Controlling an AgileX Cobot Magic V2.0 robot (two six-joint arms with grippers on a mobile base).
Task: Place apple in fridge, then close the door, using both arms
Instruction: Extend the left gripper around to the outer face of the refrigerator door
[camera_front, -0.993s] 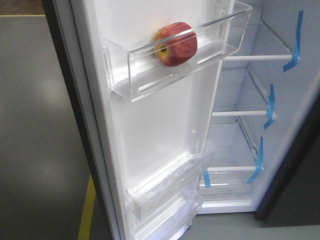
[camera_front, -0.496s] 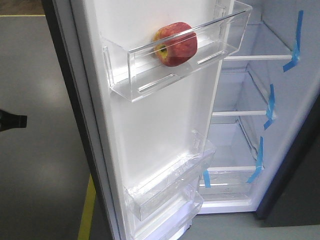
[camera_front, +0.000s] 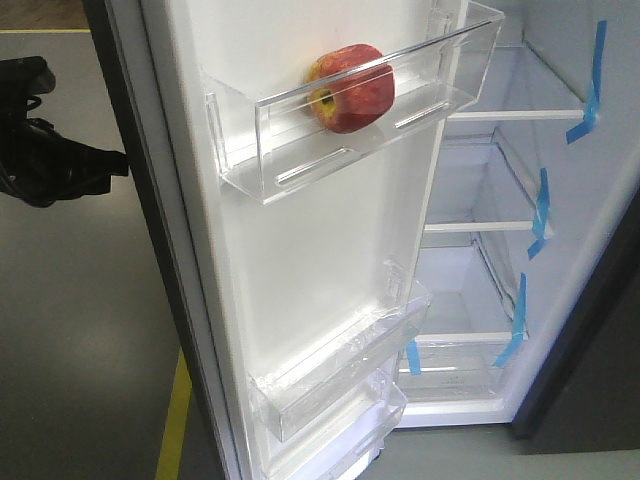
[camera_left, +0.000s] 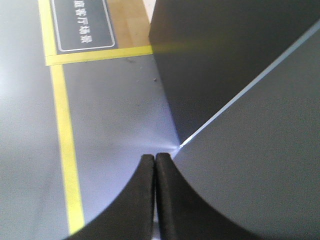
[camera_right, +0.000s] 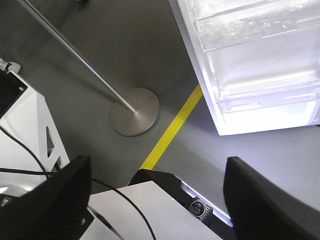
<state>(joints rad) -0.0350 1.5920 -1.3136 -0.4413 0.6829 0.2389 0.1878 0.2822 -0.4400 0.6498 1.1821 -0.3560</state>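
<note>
The red apple (camera_front: 350, 88) with its yellow patch rests in the upper clear bin (camera_front: 300, 150) on the white inside of the open door (camera_front: 300, 260). To the right, the fridge (camera_front: 480, 290) shows its white interior with glass shelves and blue tape. My left arm (camera_front: 50, 135) reaches in from the left edge, behind the door's dark outer side. The left gripper (camera_left: 155, 158) is shut and empty, its tips close to the door's dark grey outer face (camera_left: 260, 170); contact cannot be told. The right gripper (camera_right: 156, 162) is open, with nothing between its fingers, out of the front view.
A yellow floor line (camera_right: 170, 132) runs past the fridge's foot. A metal stand with a round base (camera_right: 134, 117) is on the grey floor to the left. The robot's white base (camera_right: 150, 210) lies under the right gripper. Lower door bins (camera_front: 340, 370) jut out.
The left arm has come in from the left edge of the front view and moved right toward the door's outer side. Apple and door have not moved.
</note>
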